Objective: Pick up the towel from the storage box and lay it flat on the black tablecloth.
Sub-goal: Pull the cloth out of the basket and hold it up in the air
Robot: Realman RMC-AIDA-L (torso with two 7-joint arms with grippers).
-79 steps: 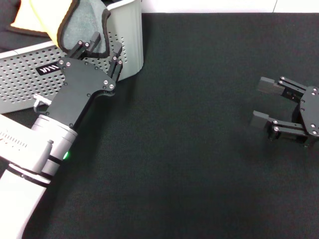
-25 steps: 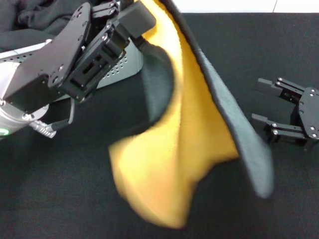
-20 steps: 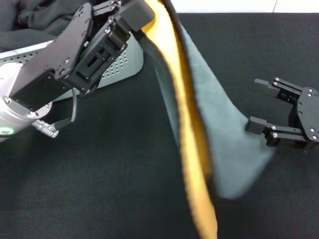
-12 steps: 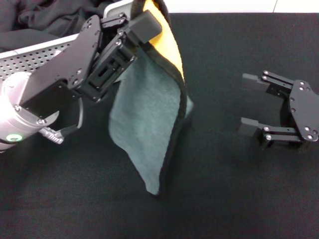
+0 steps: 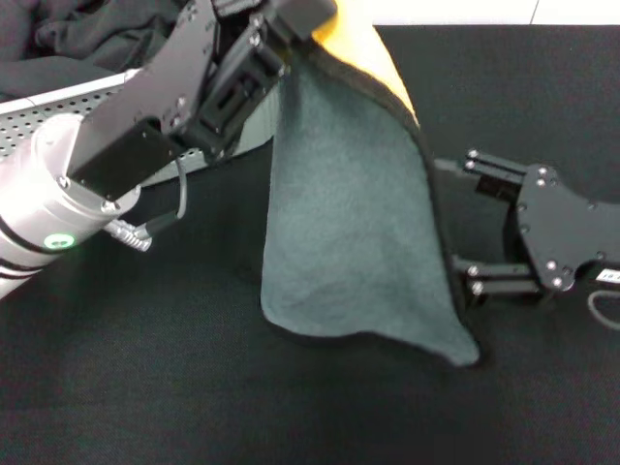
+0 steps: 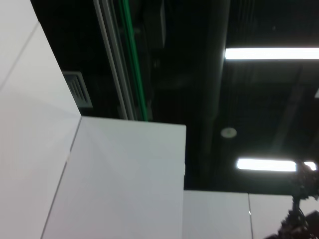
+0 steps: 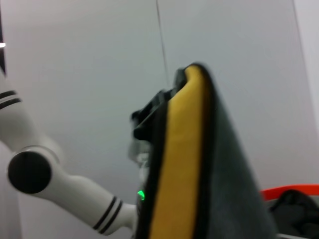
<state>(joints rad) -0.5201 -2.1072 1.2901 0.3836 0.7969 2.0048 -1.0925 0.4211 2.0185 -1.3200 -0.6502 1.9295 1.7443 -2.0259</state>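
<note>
My left gripper [image 5: 291, 19] is shut on the top edge of the towel [image 5: 354, 223] and holds it high over the black tablecloth [image 5: 194, 387]. The towel hangs down with its grey side toward me, its yellow-orange side showing at the top, and its lower edge near the cloth. It also shows in the right wrist view [image 7: 192, 164]. My right gripper [image 5: 463, 225] is open just right of the hanging towel, its fingertips partly hidden behind the towel's edge. The storage box [image 5: 58, 102] stands at the back left behind my left arm.
Dark grey-black clothing [image 5: 87, 34] lies in the box at the top left. A white strip [image 5: 455, 12] runs along the table's far edge. The left wrist view shows only the ceiling and walls.
My left gripper has swung the towel out of the box and rightward over the tablecloth; the towel flapped and now hangs grey side forward. My right gripper has moved left up to the towel's edge.
</note>
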